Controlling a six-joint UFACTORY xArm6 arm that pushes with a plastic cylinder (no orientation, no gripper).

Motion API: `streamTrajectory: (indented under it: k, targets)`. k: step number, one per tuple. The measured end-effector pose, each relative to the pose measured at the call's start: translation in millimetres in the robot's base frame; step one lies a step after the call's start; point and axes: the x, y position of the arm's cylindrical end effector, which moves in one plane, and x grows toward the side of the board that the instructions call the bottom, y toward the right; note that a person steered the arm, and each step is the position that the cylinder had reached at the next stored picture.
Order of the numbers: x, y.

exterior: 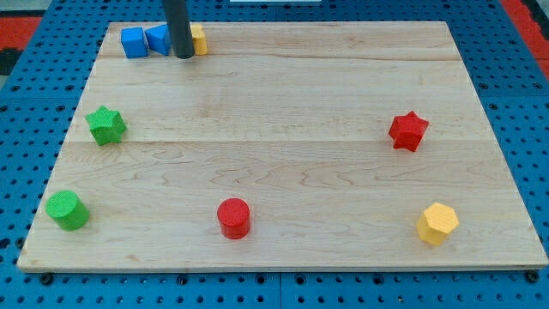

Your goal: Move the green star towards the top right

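The green star lies near the left edge of the wooden board, about halfway up. My rod comes down from the view's top and its tip rests at the top left of the board. It stands between a blue block and a yellow block, touching or nearly touching both. The tip is well above and to the right of the green star, with bare board between them.
A blue cube sits left of the other blue block. A green cylinder is at the bottom left, a red cylinder at bottom centre, a yellow hexagon at bottom right, and a red star at mid right.
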Motion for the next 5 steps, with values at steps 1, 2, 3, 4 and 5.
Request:
streamTrajectory:
  k: [1,2,3,4,5]
  targets:
    - [16,21]
    - [47,29]
    - [67,-3]
    - [71,-61]
    - [71,-136]
